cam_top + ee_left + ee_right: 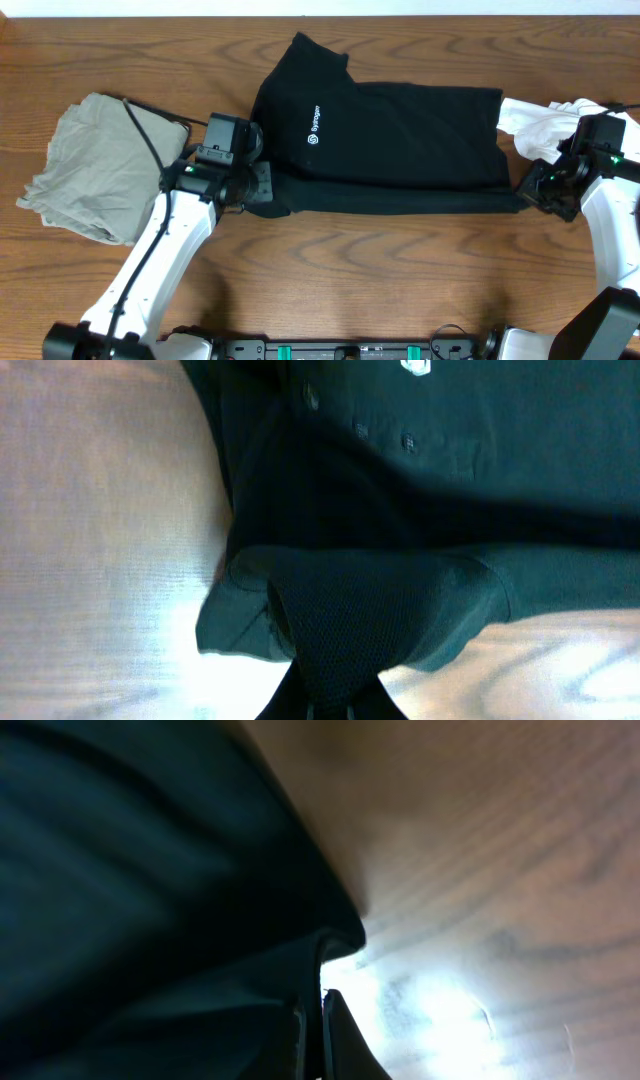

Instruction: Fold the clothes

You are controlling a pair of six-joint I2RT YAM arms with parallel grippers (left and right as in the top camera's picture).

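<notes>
A black garment [400,140] with a small white logo [313,138] lies spread across the middle of the table, its front edge doubled over into a long strip. My left gripper [268,190] is shut on the strip's left end. In the left wrist view, black fabric [400,480] bunches into the closed left gripper [335,705]. My right gripper [522,190] is shut on the strip's right end. The right wrist view shows a thin fold of the black cloth [150,920] pinched in the right gripper [312,1020]. A grey-beige garment [90,160] lies folded at the left. A white one [535,118] sits at the right.
The wooden table [400,270] shows bare between the garment and the arm bases along the front edge. A black cable [150,120] runs over the grey-beige garment to the left arm. The white garment touches the black one's right end, close to the right wrist.
</notes>
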